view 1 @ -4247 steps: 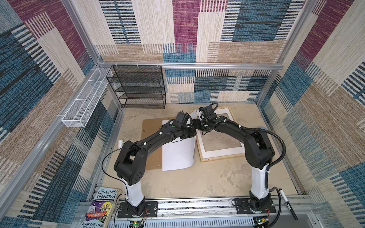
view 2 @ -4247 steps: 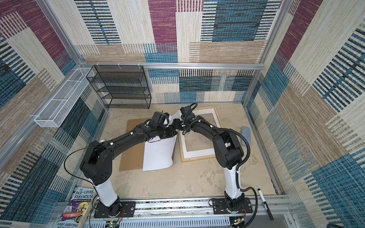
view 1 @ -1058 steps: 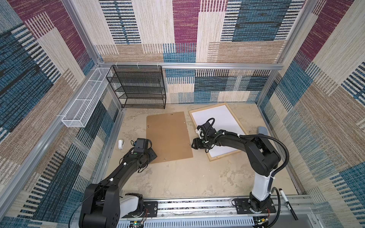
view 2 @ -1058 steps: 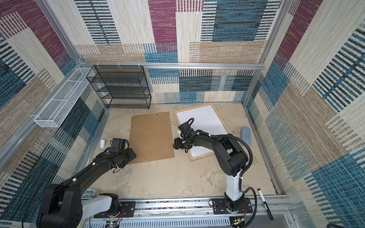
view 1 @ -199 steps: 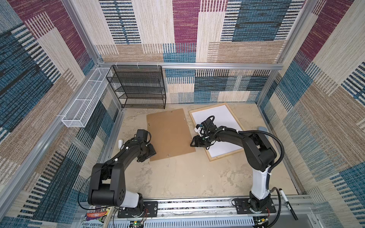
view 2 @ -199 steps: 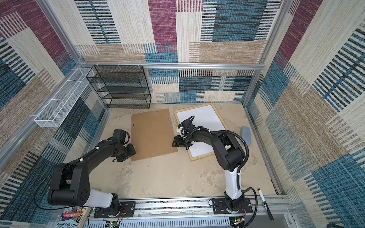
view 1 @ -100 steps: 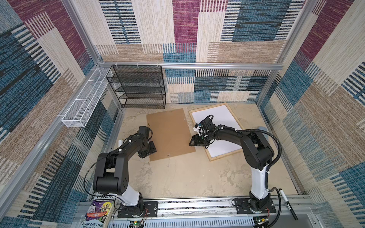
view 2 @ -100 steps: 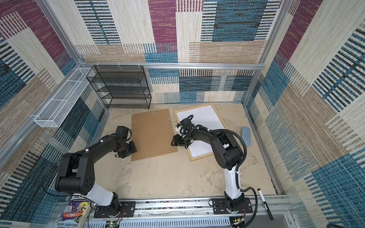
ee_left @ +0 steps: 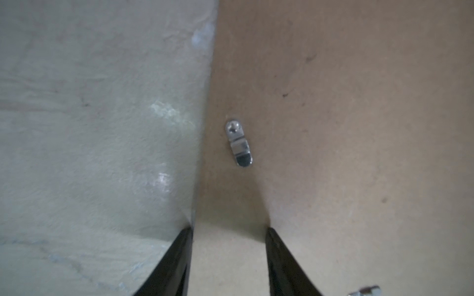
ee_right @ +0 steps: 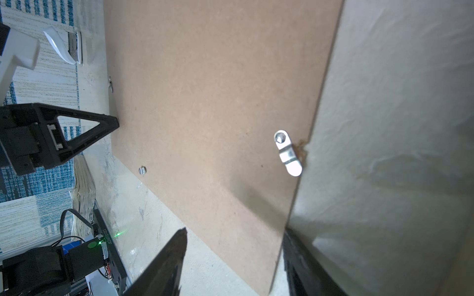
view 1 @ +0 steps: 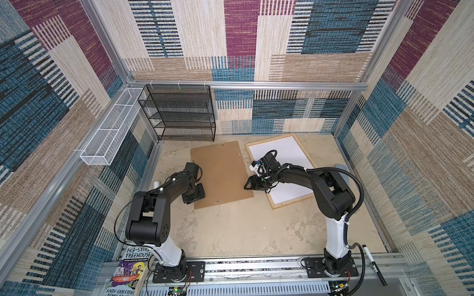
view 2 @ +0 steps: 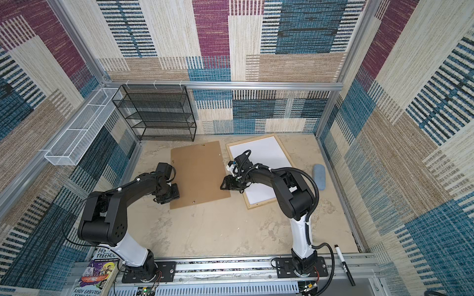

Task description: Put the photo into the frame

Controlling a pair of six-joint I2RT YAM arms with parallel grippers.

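The frame (view 1: 292, 201) lies flat on the tabletop (view 1: 230, 235) at the far right, skewed to the walls. The photo (view 1: 287, 156) lies inside its rails, plain white side up; the right arm (view 1: 302, 174) crosses over its left part. Just left of the frame, a brown hardboard sheet (view 1: 220, 174) lies flat at centre. The left gripper (view 1: 197, 191) sits low at the sheet's left edge, close to the near-left corner. In the left wrist view its fingers (ee_left: 177, 261) stand apart, one over the tabletop and one over the sheet, clamping nothing. The right gripper (view 1: 250, 185) sits low at the sheet's right edge, between sheet and frame. Its fingers (ee_right: 166, 264) likewise stand apart, astride that edge, with nothing clamped. A metal turn clip (ee_right: 287, 153) sits on the sheet just ahead of the right gripper. A black wire-mesh rack (view 1: 179, 112) stands against the far wall.
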